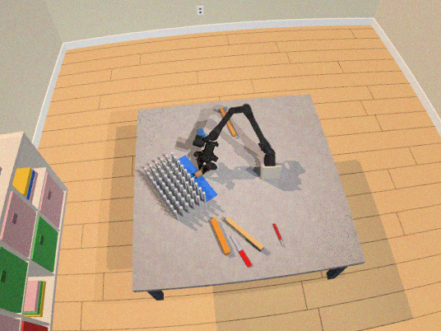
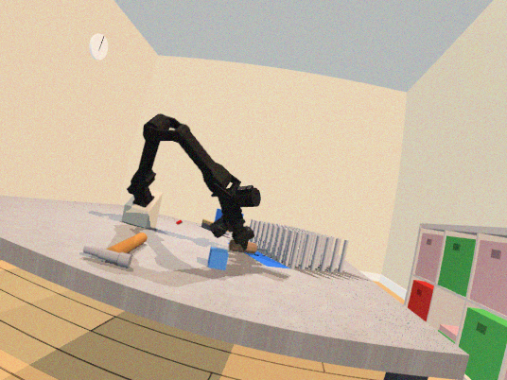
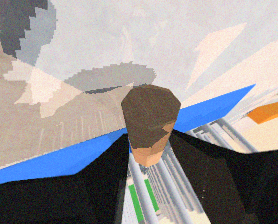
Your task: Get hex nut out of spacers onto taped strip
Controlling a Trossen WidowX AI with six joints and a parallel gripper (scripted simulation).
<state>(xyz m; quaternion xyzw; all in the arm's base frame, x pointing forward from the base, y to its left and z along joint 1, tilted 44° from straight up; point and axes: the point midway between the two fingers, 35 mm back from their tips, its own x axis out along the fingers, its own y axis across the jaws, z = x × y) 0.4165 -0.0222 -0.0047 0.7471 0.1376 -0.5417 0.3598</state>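
Nut's hidden somewhere among the spacers point(image 1: 177, 183). Blue taped strip point(image 1: 206, 184) lies right below me, field just beyond; my gripper point(image 1: 200, 172) is clamped on a brown tool handle point(image 3: 150, 122), its long axis aimed down the rows.

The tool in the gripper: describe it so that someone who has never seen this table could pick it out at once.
Start at the grid of grey standing spacers on the table's left half, then the blue taped strip along its side. Above the strip's middle, the black gripper is shut on a brown wooden rod. Unlike the orange bar, tan bar and red-handled tools lying flat, it is held off the table.
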